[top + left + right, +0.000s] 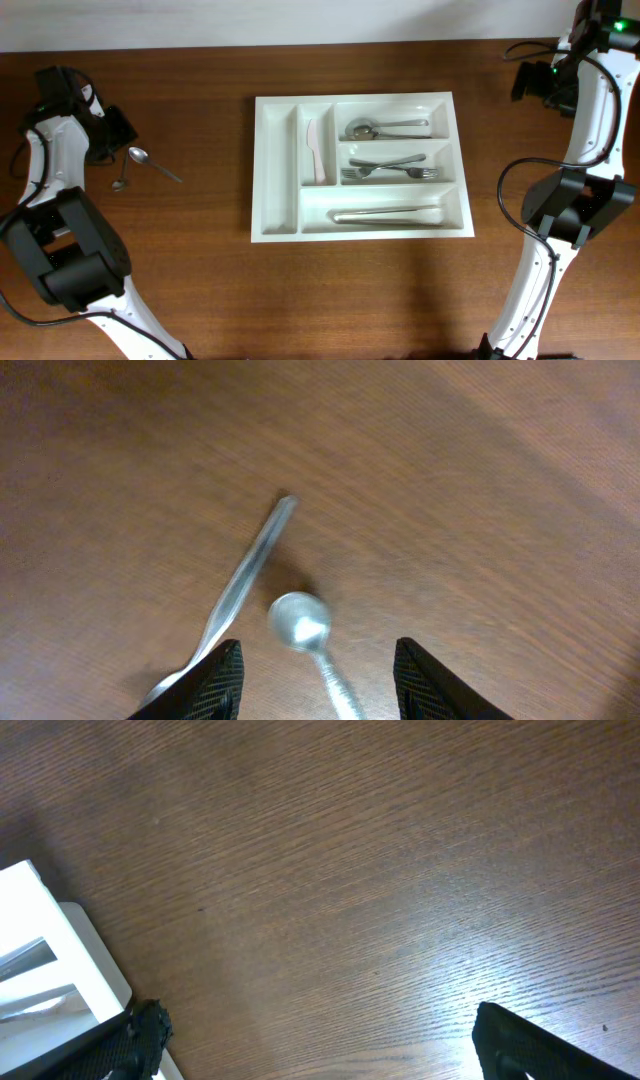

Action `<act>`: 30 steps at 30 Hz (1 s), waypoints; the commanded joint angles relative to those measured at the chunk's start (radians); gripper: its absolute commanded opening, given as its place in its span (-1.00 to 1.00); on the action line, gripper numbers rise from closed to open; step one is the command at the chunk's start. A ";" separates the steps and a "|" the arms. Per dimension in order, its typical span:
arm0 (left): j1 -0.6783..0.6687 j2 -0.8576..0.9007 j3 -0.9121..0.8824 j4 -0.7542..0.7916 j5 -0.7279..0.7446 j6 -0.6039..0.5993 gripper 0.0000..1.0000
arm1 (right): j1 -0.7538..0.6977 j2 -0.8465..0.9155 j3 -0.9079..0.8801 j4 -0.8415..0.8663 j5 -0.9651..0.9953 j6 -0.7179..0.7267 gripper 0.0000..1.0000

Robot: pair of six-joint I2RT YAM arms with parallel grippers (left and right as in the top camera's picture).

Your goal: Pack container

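The container [277, 170], a large white cutlery tray, lies mid-table. It holds a pale knife [314, 150] in a narrow upright slot, a spoon [385, 128], forks [390, 168] and a long metal knife [388, 214] in the horizontal slots. Two loose spoons lie on the table at the left, a larger one [155, 166] and a small one [121, 181]. My left gripper [112, 135] is open just above them. In the left wrist view the larger spoon's bowl [298, 622] lies between the fingers [318, 685], and the other spoon's handle [250, 572] lies beside the left finger. My right gripper [537, 80] is open and empty at the far right.
The leftmost narrow slot of the tray is bare. The right wrist view shows its open gripper [320, 1045] over bare wood, with a corner of the tray [70, 960] at the left edge. The arm bases stand at the front left and front right.
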 commanded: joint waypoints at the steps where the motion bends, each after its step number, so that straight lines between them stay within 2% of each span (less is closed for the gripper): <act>1: 0.013 0.010 -0.071 0.032 0.191 0.088 0.02 | 0.004 -0.019 0.015 -0.001 -0.006 -0.007 0.97; 4: 0.013 0.023 -0.139 0.090 0.273 0.113 0.02 | 0.004 -0.019 0.015 -0.001 -0.006 -0.007 0.97; 9: 0.013 0.041 -0.156 0.097 0.276 0.113 0.05 | 0.004 -0.019 0.015 -0.001 -0.006 -0.007 0.97; 10: 0.014 0.041 -0.156 0.100 0.277 0.113 0.15 | 0.004 -0.019 0.015 -0.001 -0.006 -0.007 0.97; 14: 0.021 0.041 -0.156 0.114 0.320 0.113 0.32 | 0.004 -0.019 0.015 -0.001 -0.006 -0.007 0.97; 30: 0.110 0.041 -0.087 0.167 0.398 0.114 0.44 | 0.004 -0.019 0.015 -0.001 -0.006 -0.007 0.97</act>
